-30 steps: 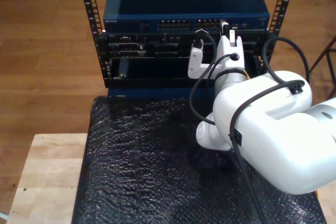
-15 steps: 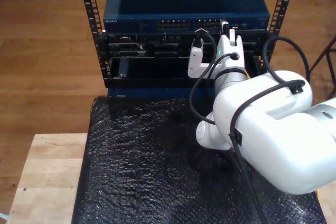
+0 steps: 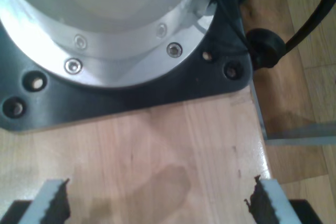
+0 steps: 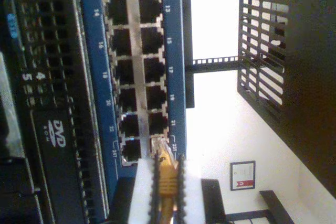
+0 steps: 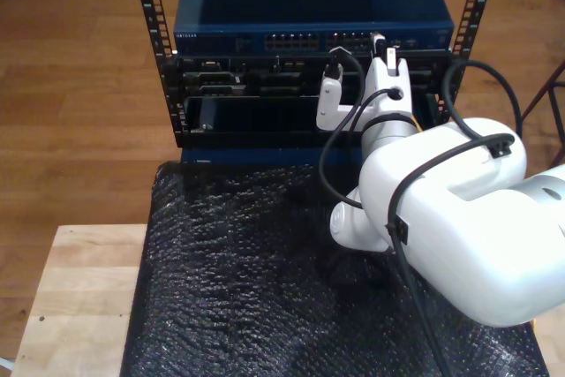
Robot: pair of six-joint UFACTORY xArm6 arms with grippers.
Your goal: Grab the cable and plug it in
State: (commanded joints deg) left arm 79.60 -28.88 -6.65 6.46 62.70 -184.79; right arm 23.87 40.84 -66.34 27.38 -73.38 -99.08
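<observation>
Exterior view: my second gripper (image 5: 378,44) outstretched at switch (image 5: 313,8), jaws gripping cable (image 4: 166,179).

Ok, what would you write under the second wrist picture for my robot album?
My second gripper holds the yellow cable, its plug at a port on the blue switch.
</observation>
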